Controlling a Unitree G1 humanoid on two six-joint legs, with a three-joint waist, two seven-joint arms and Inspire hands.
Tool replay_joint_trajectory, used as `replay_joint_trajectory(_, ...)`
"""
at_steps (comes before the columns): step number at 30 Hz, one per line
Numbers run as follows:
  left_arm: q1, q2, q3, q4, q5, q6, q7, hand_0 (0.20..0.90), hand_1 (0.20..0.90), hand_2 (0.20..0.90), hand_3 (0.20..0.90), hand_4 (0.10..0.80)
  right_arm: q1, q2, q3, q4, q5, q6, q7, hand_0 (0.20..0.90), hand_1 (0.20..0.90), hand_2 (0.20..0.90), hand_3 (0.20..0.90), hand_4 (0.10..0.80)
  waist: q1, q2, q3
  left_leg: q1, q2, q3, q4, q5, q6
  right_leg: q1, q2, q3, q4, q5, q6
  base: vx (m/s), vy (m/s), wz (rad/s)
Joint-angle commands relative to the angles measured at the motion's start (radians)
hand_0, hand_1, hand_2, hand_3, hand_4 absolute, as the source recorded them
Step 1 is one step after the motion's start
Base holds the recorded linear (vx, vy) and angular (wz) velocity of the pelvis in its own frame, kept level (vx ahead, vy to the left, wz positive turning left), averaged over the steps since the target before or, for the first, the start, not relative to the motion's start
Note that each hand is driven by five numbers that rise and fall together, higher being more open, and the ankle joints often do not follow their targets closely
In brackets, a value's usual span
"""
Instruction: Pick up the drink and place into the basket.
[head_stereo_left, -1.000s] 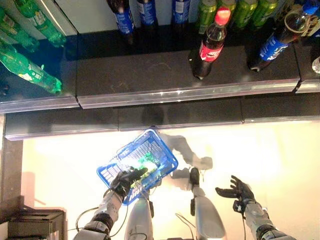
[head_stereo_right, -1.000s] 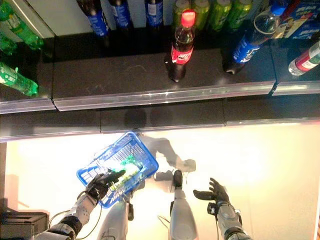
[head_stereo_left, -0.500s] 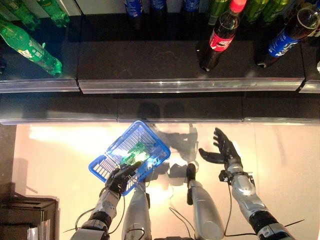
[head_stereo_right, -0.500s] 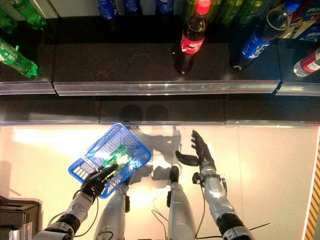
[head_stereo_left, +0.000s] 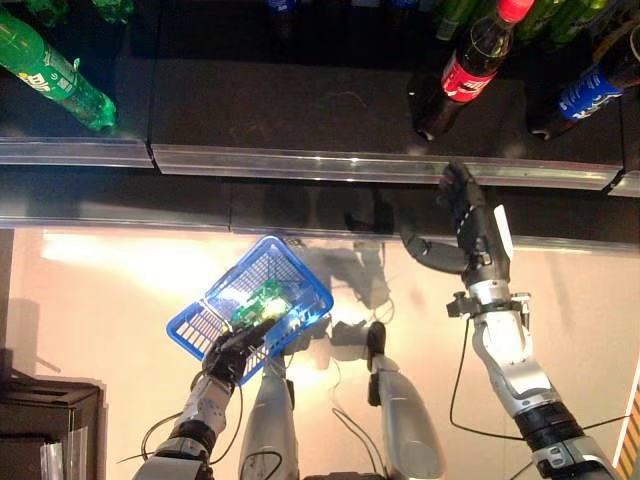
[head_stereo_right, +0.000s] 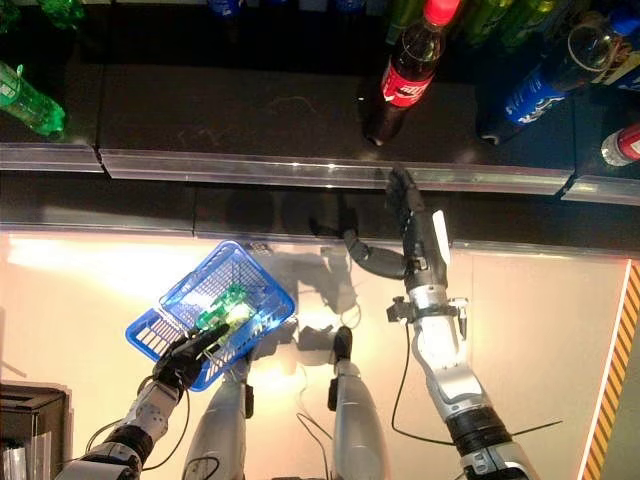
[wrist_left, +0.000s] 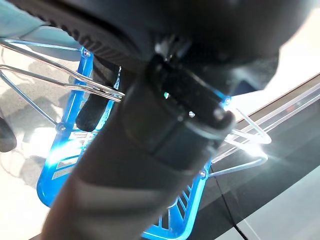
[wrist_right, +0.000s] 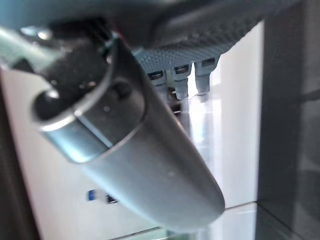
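Note:
A cola bottle (head_stereo_left: 463, 72) with a red cap and red label stands upright on the dark shelf (head_stereo_left: 300, 110). My right hand (head_stereo_left: 472, 228) is open, its fingers straight and pointing up at the shelf's front edge, just below the bottle and apart from it. My left hand (head_stereo_left: 232, 353) is shut on the wire handle (wrist_left: 75, 86) of a blue plastic basket (head_stereo_left: 300, 268), held low at the left over the pale floor. A green packet (head_stereo_left: 257, 300) lies inside the basket. The left wrist view shows the basket's wall (wrist_left: 65, 167) past the hand.
A green bottle (head_stereo_left: 57, 70) stands on the shelf's left part. A dark bottle with a blue label (head_stereo_left: 588, 92) stands right of the cola. More bottles line the shelf's back. A metal rail (head_stereo_left: 300, 165) edges the shelf, with a lower ledge (head_stereo_left: 200, 205) beneath.
My right hand has risen from low beside my body to the shelf's front edge under the cola bottle. The left hand still holds the basket. The camera has shifted.

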Motion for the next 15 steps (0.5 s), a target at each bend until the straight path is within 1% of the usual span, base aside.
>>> replay_joint_trajectory(1,0.072,0.075,-0.003,-0.005,-0.023,-0.079,-0.047,0.300,0.300,0.300,0.200,0.100,-0.035,-0.049,-0.092,-0.139,0.027,-0.111,-0.034,0.900,0.900,0.900,0.900,0.800,0.015,-0.026,-0.059,-0.015,0.022,-0.029,0.150,-0.121,0.023,0.008,-0.091,0.002,0.009,-0.007,0.060,0.035,0.023,0.00)
replay_joint_trajectory(6,0.077,0.075,-0.010,-0.011,-0.015,-0.075,-0.053,0.300,0.300,0.300,0.200,0.100,-0.097,-0.066,-0.104,-0.111,0.059,-0.106,-0.039,0.900,0.900,0.900,0.900,0.800,0.029,-0.022,-0.056,-0.010,0.020,-0.034,0.158,-0.126,0.022,0.020,-0.098,-0.015,0.008,-0.011,0.056,0.042,-0.005,0.02)
replay_joint_trajectory(9,0.076,0.075,-0.015,-0.013,-0.006,-0.067,-0.054,0.300,0.300,0.300,0.200,0.100,-0.122,-0.064,-0.122,-0.109,0.061,-0.104,-0.041,0.900,0.900,0.900,0.900,0.800,0.031,-0.017,-0.054,-0.010,0.014,-0.041,0.169,-0.129,0.023,0.026,-0.098,-0.015,0.010,-0.013,0.051,0.056,-0.008,0.04)
replay_joint_trajectory(15,0.073,0.070,-0.024,-0.027,0.000,-0.059,-0.048,0.300,0.300,0.300,0.200,0.100,-0.148,-0.073,-0.145,-0.097,0.076,-0.102,-0.053,0.900,0.900,0.900,0.900,0.800,0.034,-0.007,-0.046,-0.008,0.007,-0.042,0.164,-0.127,0.027,0.029,-0.102,-0.020,0.005,-0.011,0.050,0.018,0.008,0.07)
